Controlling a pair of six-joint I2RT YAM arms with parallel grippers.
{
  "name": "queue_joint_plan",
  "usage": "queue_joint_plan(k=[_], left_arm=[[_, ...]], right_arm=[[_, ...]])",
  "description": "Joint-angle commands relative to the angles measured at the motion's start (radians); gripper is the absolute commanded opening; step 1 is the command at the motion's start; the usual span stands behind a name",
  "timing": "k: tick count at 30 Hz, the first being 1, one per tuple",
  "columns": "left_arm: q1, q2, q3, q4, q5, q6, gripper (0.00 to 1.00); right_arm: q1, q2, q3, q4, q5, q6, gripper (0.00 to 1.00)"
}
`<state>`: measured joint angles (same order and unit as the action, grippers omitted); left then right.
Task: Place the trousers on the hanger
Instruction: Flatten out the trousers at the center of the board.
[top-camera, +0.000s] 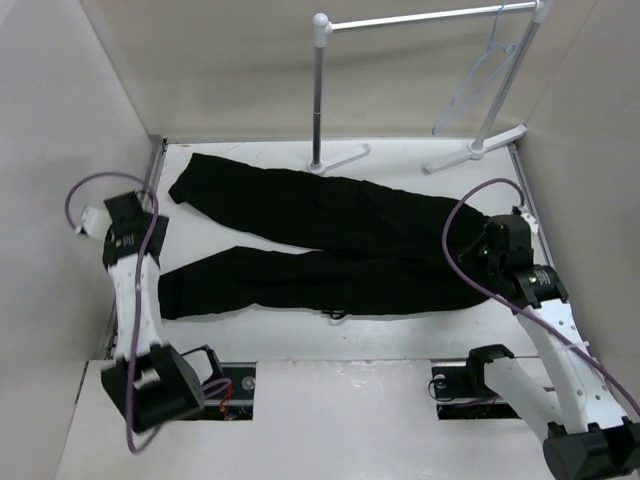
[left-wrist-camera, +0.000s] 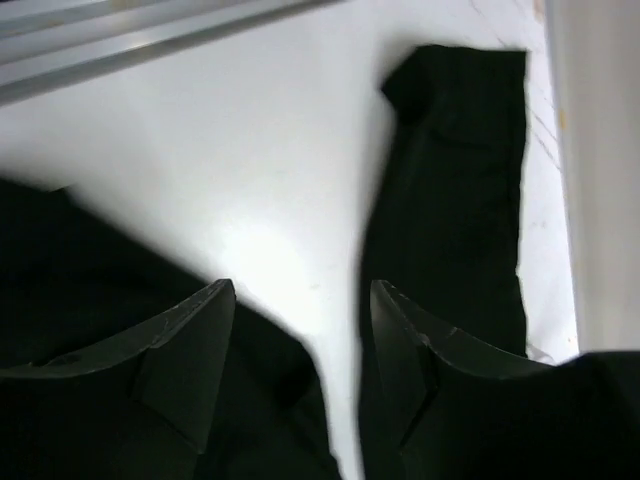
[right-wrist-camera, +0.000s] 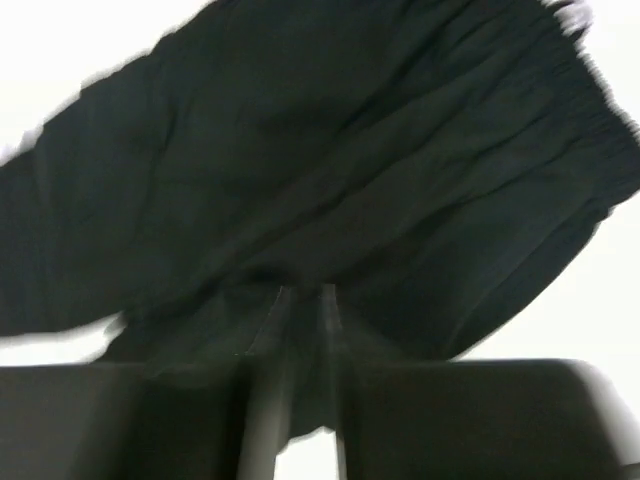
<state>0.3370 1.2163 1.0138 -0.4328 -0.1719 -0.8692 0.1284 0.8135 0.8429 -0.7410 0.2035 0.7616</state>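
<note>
The black trousers (top-camera: 330, 245) lie flat on the white table, waist at the right and both leg ends at the left. My right gripper (top-camera: 478, 250) is at the waist; in the right wrist view its fingers (right-wrist-camera: 283, 300) stand nearly together with black fabric (right-wrist-camera: 330, 150) below them. My left gripper (top-camera: 150, 222) hovers open by the leg ends; in the left wrist view it (left-wrist-camera: 300, 300) is empty, with one leg end (left-wrist-camera: 455, 170) ahead of it at the right. The pale hanger (top-camera: 468, 92) hangs from the rack bar at the back right.
A white tube garment rack (top-camera: 318, 90) stands at the back, its feet (top-camera: 470, 155) on the table behind the trousers. Beige walls close in the left, back and right. A metal rail (left-wrist-camera: 120, 45) runs along the table's left edge.
</note>
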Motion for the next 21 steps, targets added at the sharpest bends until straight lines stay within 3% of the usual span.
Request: queue_joint_plan(k=[1, 6, 13, 21], left_arm=[[0.097, -0.160, -0.156, -0.248, -0.009, -0.019, 0.55], [0.236, -0.267, -0.285, -0.316, 0.031, 0.016, 0.58], [0.319, -0.186, -0.314, -0.136, 0.058, -0.019, 0.58], [0.357, -0.106, -0.311, -0.118, -0.009, 0.004, 0.57]], right_arm=[[0.075, -0.004, -0.048, -0.006, -0.085, -0.010, 0.12], [0.211, -0.005, -0.091, 0.070, -0.182, -0.048, 0.16], [0.340, 0.013, -0.117, 0.100, -0.231, -0.050, 0.18], [0.369, 0.012, -0.105, 0.084, -0.214, -0.027, 0.19]])
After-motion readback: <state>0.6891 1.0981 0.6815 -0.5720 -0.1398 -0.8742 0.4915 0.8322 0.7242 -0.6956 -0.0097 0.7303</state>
